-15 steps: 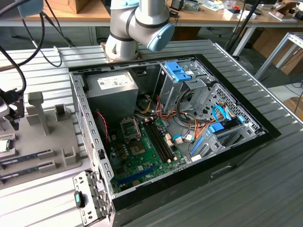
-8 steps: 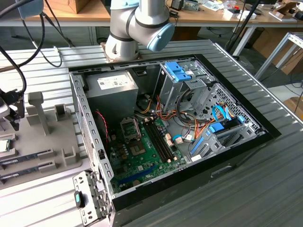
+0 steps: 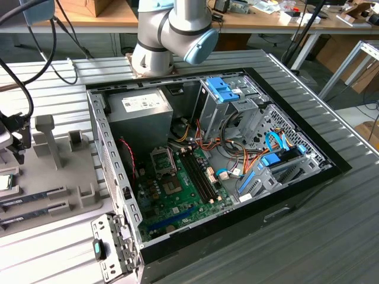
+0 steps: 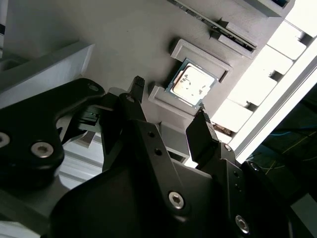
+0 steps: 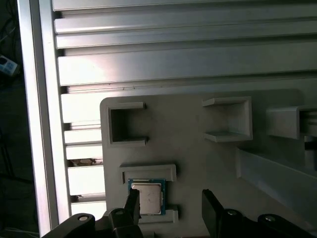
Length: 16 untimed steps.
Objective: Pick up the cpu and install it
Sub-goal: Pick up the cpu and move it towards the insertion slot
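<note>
— Over the grey fixture tray [image 5: 208, 163], beside the open computer case [image 3: 109, 154], what are you reading off the gripper [image 5: 171, 206]?

— You are looking at a gripper that is standing partly open and carrying nothing. The cpu [image 5: 147, 197] is lying flat in its recess between two raised lips, not yet gripped.

— Where is the risk sitting?

— Judging by the first wrist view, you are hovering off-centre. One fingertip [image 5: 132, 202] is overlapping the cpu's edge, and the other is hanging well to the side. If you are descending like this, that fingertip is likely landing on the metal top or on a lip, not beside the chip. If you are closing unevenly, you are risking tilting the cpu, wedging it in the recess, or lifting it skewed. A skewed lift is making seating in the motherboard socket [image 3: 163, 158] unreliable.
</note>
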Motion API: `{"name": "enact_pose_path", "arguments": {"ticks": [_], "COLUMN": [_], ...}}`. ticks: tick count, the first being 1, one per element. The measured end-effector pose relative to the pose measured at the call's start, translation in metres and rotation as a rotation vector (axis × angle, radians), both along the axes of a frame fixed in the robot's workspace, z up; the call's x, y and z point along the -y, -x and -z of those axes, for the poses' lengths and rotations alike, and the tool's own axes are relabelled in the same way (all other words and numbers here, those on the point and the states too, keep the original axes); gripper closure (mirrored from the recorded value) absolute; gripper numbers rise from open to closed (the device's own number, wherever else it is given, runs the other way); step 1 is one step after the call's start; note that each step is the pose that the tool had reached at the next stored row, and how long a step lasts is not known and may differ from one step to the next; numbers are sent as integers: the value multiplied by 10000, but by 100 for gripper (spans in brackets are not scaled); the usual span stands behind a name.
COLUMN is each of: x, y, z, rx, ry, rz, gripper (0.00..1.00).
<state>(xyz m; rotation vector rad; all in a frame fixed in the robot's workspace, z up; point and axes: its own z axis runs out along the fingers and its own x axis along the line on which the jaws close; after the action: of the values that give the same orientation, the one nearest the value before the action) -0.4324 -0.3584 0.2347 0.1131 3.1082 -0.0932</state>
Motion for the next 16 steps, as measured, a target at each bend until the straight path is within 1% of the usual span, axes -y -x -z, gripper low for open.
{"name": "enact_pose_path", "arguments": {"ticks": [4, 8, 9, 12, 16], "x": [1, 4, 6, 12, 17], "y": [3, 51, 58, 106, 116], "z": [13, 21, 22, 38, 49], "rx": [0, 0, 0, 0, -1], "ry": [0, 0, 0, 1, 1], "rz": [-33, -87, -122, -422, -482], "gripper": [38, 38, 38, 38, 38]}}
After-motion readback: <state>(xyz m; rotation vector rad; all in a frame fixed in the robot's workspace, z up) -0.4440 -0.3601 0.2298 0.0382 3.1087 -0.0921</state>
